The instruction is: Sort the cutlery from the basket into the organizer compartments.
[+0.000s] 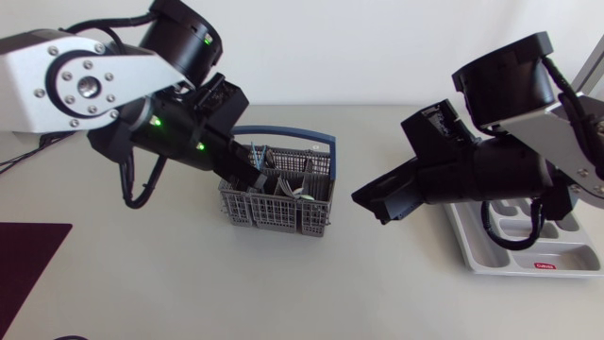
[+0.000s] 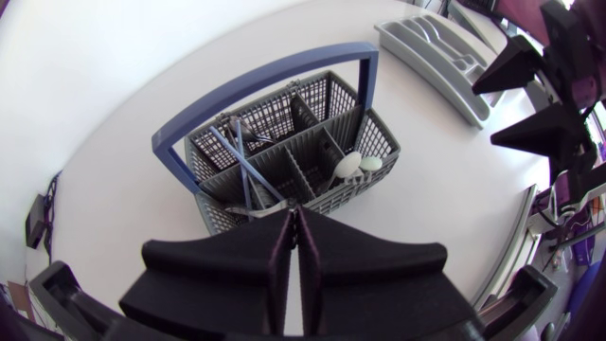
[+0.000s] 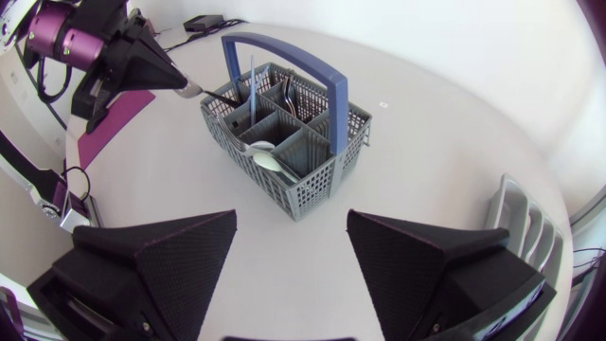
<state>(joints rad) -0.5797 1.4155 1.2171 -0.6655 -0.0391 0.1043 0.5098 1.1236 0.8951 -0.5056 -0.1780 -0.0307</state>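
Note:
The grey cutlery basket (image 1: pixel 274 215) with a blue handle (image 1: pixel 283 133) stands mid-table. My left gripper (image 1: pixel 257 170) is at its left compartment, shut on the thin silver handle (image 3: pixel 194 90) of a piece of cutlery whose other end stays in the basket. In the left wrist view the fingers (image 2: pixel 275 256) are pressed together just before the basket wall (image 2: pixel 350 189). Spoons (image 2: pixel 355 166) and forks lie in other compartments. My right gripper (image 1: pixel 373 203) hovers open and empty right of the basket (image 3: pixel 312 185). The grey organizer (image 1: pixel 528 255) lies at the far right, under the right arm.
A dark maroon mat (image 1: pixel 28 255) lies at the table's left front edge. Bare table stretches in front of the basket and between it and the organizer (image 3: pixel 525 227).

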